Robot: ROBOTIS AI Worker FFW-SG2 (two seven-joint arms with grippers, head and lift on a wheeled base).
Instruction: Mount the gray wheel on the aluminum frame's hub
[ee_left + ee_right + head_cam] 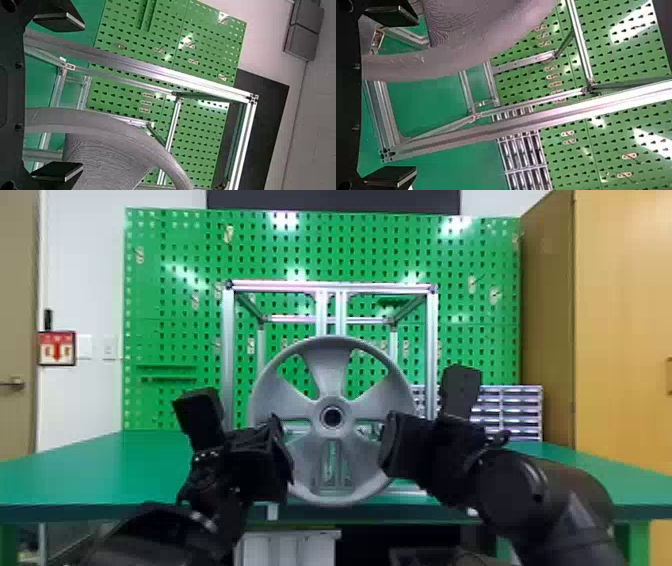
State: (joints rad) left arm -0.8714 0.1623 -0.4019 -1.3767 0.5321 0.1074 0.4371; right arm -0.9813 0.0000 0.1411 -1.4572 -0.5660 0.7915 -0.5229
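Note:
The gray wheel (327, 365) stands upright before the aluminum frame (228, 355), its round centre opening facing me. The hub is hidden behind it, so I cannot tell how far the wheel is seated. At the wheel's left side is my left gripper (284, 450), and my right gripper (389, 445) is at its right side. In the left wrist view, the wheel's rim (99, 124) passes between the widely parted fingers of the left gripper (82, 96). Similarly, the right gripper (416, 95) is open in its wrist view, with the rim (427, 65) between its fingers, touching neither.
The frame rests on a green table (125, 470). A green pegboard (175, 315) rises behind it, with a small-drawer cabinet (515, 410) at the back right. A tall wooden cabinet (615, 315) stands farther right.

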